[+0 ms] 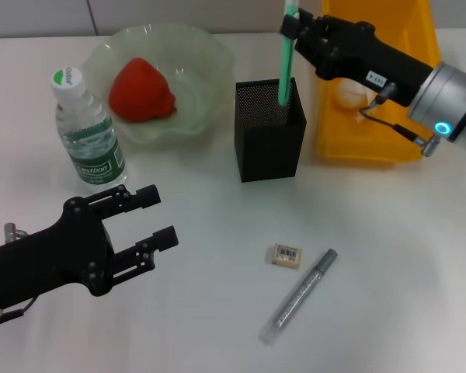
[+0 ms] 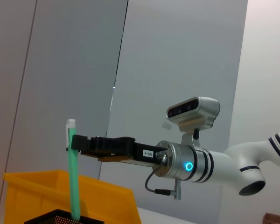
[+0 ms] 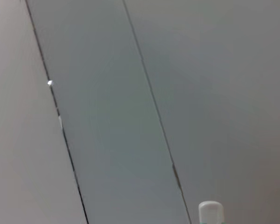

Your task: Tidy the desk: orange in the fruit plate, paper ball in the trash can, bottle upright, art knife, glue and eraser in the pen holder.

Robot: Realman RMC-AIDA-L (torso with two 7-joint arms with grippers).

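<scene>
My right gripper is shut on a long green glue stick, held upright with its lower end inside the black mesh pen holder. The left wrist view shows the same grip on the stick above the holder's rim. A small eraser and a silver art knife with a clear cap lie on the table in front. The red-orange fruit sits in the glass plate. The water bottle stands upright. My left gripper hovers open at the near left.
The yellow trash can stands right of the pen holder, with a white paper ball inside, partly hidden by my right arm. The glue stick's cap shows in the right wrist view against a grey wall.
</scene>
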